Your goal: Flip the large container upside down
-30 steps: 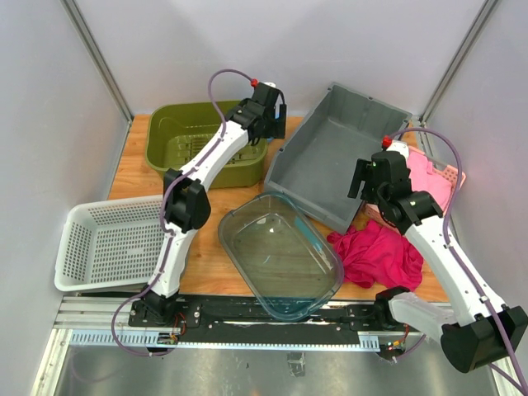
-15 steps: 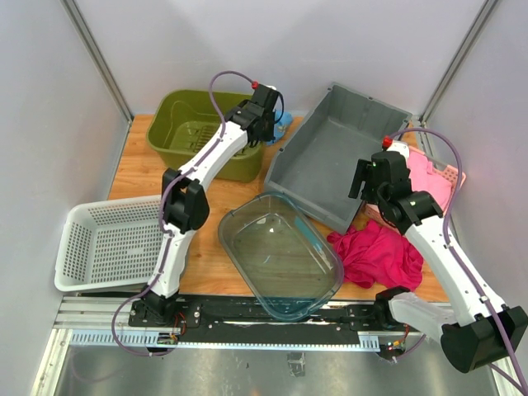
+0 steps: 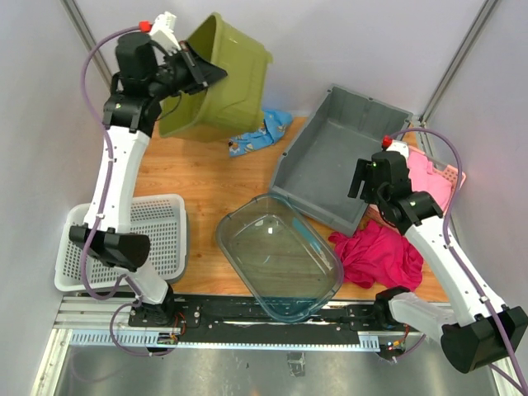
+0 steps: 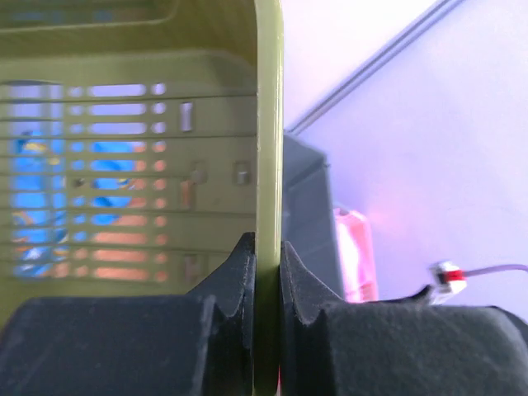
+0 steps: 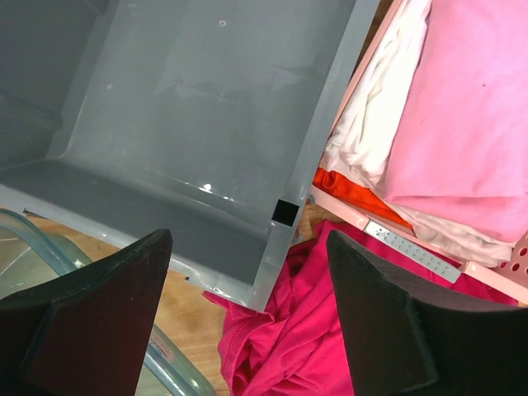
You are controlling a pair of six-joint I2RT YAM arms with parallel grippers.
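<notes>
The large olive-green container hangs in the air at the back left, tipped on its side with its opening toward the left arm. My left gripper is shut on its rim. In the left wrist view the green rim runs straight up between the closed fingers of my left gripper, and the slotted base shows on the left. My right gripper stands open over the near corner of a grey bin, holding nothing. That grey bin lies tilted at the right.
A clear plastic tub sits at the front centre and a white basket at the front left. A blue patterned cloth lies at the back centre. A pink basket of clothes and a magenta cloth lie at the right.
The left gripper shut on the green container's rim and lifted it up and to the back left, tipping it on its side and uncovering the blue cloth. The right arm stayed put.
</notes>
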